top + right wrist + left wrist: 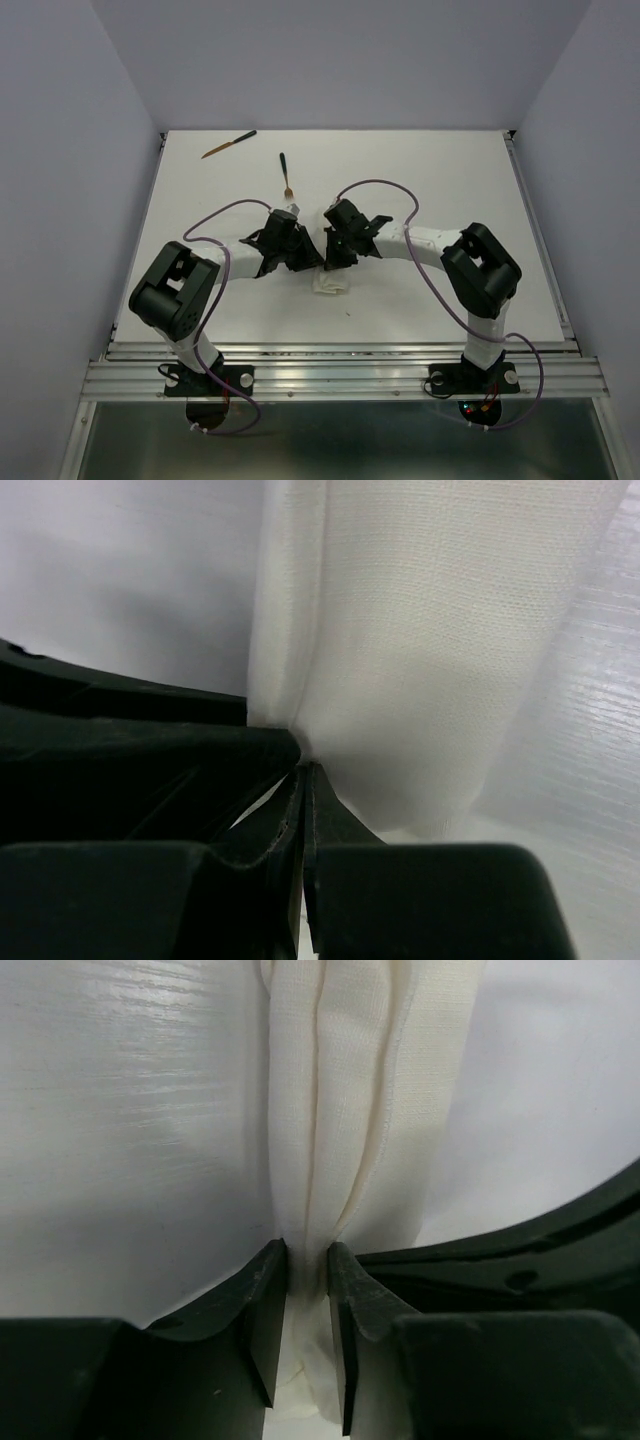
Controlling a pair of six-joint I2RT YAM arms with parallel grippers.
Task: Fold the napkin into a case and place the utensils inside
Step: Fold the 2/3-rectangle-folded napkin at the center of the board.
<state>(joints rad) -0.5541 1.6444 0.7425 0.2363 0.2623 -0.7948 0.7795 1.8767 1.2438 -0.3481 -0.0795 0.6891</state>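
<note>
Napkin (340, 1110) between both pairs of jaws

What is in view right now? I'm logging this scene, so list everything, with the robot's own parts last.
napkin: one, white, bunched at mid-table, pinched by both grippers
utensils: two, brown with dark ends, far part of the table; the second lies just beyond the grippers
table: one, white, under everything
cables: two, purple, looping along the arms
left gripper: one, black, shut on the napkin
right gripper: one, black, shut on the napkin
</note>
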